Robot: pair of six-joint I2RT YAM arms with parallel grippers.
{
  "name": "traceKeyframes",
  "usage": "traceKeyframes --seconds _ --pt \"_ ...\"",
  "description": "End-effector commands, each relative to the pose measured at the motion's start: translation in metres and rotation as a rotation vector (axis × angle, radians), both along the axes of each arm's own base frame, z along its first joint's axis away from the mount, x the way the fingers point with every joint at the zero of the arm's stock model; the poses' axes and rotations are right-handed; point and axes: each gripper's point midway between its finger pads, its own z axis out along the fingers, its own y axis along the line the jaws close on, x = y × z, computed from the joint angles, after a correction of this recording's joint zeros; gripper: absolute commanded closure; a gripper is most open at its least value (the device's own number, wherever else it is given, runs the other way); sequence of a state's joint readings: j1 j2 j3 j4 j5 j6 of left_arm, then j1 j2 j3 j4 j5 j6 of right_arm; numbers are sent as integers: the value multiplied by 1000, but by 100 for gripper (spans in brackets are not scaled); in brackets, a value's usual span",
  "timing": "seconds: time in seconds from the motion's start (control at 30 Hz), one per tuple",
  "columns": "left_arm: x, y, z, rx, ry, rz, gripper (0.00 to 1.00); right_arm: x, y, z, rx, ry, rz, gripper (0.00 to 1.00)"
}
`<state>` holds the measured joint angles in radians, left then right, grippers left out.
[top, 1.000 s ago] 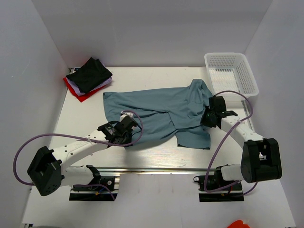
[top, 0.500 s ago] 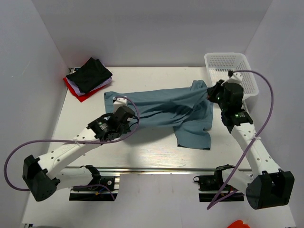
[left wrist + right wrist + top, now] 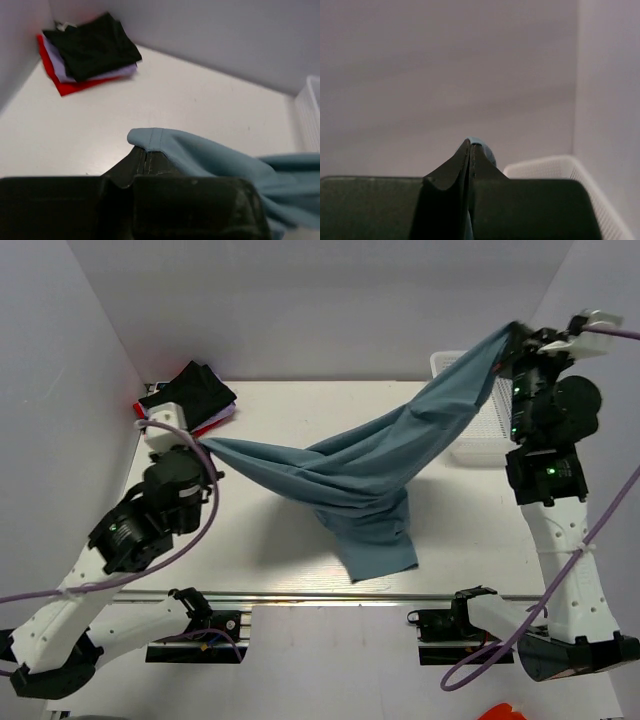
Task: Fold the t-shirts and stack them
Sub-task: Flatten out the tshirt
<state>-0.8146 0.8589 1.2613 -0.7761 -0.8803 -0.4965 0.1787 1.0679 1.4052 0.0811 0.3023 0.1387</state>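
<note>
Hanging between the 2 grippers, the blue-teal t-shirt (image 3: 370,475) runs as 1 long slack band from lower on the left to higher on the right. The left gripper (image 3: 198,445) is closed on a hemmed corner of it, well above the table (image 3: 270,540) and near the folded stack of black, white and red t-shirts (image 3: 188,398). The left wrist view shows its jaws pressed together with the cloth edge pinched at their tips. The right gripper (image 3: 514,332) is likewise clamped on the opposite end, raised well above the white basket (image 3: 478,436), with a small tuft of blue showing at its closed tips in the right wrist view. The shirt's middle sags, and its lowest fold seems to reach the table toward the near edge. By my judgement, the next move turns on that tilted left-to-right axis: the right end is far higher and would have to come down for the cloth to lie flat.
</note>
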Motion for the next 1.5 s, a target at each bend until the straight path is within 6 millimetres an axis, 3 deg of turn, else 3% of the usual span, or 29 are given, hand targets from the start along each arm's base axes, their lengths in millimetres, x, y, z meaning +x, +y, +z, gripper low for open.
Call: traceKeyframes --seconds 0.0,0.1,0.13,0.2,0.23,0.27,0.3,0.4,0.53,0.6,0.77,0.9,0.97,1.03,1.07,1.1,1.2,1.23,1.27,1.33,1.37,1.47 --pt "-15 48 51 -14 -136 160 100 -45 -37 83 -12 -211 -182 100" --pt "-37 86 80 -78 -224 266 100 -68 -59 118 -45 -272 -306 100" --pt "-45 103 86 -90 -251 337 100 -86 -66 140 -24 -318 -336 100" --pt "-62 129 100 -130 -303 411 100 -85 -75 146 -56 -314 -405 100" --pt "-69 138 103 -150 -315 434 100 -101 -82 162 -39 -354 -436 100" --pt "-75 147 106 -160 -322 458 100 -99 -87 162 -54 -338 -480 100" --pt "-88 163 109 -200 -341 514 100 -112 -95 172 -55 -361 -524 100" --pt "-102 181 117 -204 -357 550 100 -126 -109 181 -92 -367 -631 100" --pt "-109 190 128 -211 -377 568 100 -146 -114 195 -85 -402 -663 100" --pt "-103 184 134 -186 -368 567 100 -155 -114 197 -83 -415 -654 100" --pt "-87 167 146 -125 -348 550 100 -154 -106 192 -103 -398 -589 100" --pt "-66 145 149 -48 -326 552 100 -123 -96 171 -140 -337 -550 100" --pt "-45 122 149 7 -334 508 100 -98 -94 158 -142 -289 -548 100" --pt "-31 108 147 32 -329 509 100 -58 -86 128 -169 -208 -531 100" --pt "-22 101 142 60 -321 514 100 -48 -84 121 -163 -196 -526 100" --pt "-6 87 134 117 -294 518 100 -22 -80 96 -180 -140 -517 100" --pt "20 69 123 202 -277 536 100 17 -74 60 -187 -78 -508 100" --pt "37 56 114 263 -258 531 100 27 -73 48 -195 -49 -511 100" --pt "44 56 114 280 -262 556 100 47 -70 33 -215 -11 -509 100" --pt "64 58 106 329 -240 614 100 55 -72 29 -222 14 -534 100" --pt "67 61 109 313 -255 642 100 69 -74 20 -240 50 -556 100" --pt "71 80 122 310 -266 707 100 71 -79 23 -252 63 -591 100"
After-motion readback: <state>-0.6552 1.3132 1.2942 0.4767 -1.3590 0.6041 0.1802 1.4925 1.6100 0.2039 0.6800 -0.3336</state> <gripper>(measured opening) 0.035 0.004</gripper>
